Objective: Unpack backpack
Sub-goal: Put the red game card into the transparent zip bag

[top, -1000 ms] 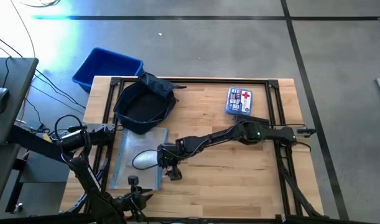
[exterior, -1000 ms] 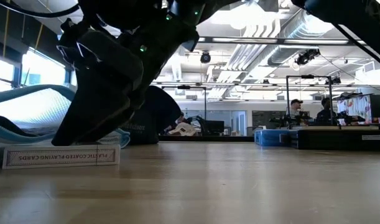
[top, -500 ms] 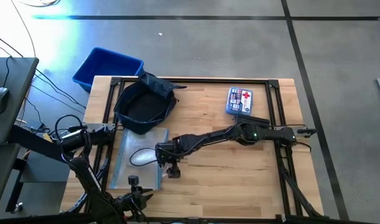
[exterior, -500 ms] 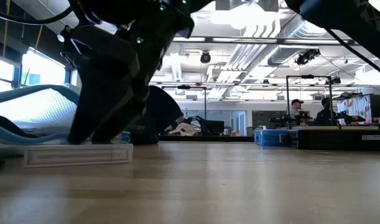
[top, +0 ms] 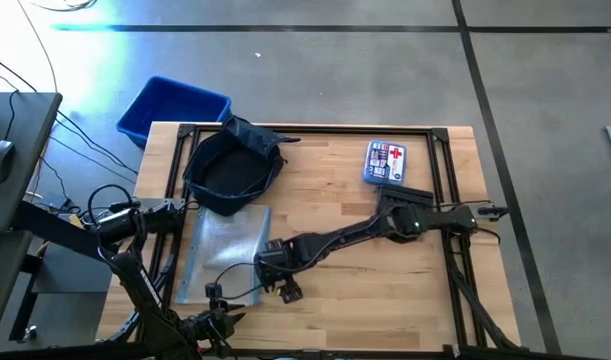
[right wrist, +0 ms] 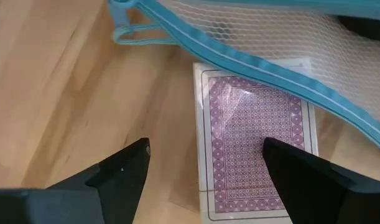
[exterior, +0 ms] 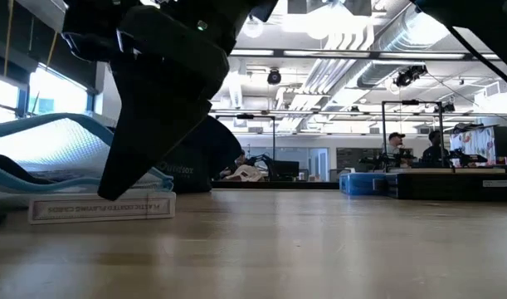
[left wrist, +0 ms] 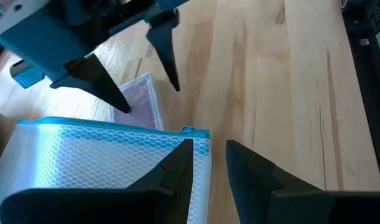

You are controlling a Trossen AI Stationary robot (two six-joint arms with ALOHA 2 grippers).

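1 box [exterior: 102, 207] reads "plastic coated playing cards", upside down, in low view.

Landmark: mesh zip pouch [top: 223, 250], flat on the table [top: 385, 290].
- Backpack [top: 230, 168]: behind the pouch, touching its far edge.
- Bin [top: 172, 108]: beyond the backpack, off the table's corner.
- Playing-card box [right wrist: 255, 134]: at the pouch's right near corner, partly under its edge.
- First-aid box [top: 385, 163]: well right of the pouch, near the far edge.

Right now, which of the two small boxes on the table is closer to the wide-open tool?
The playing-card box, right below the right tool beside the mesh pouch. The other box, with a red cross, lies far off near the table's back edge.
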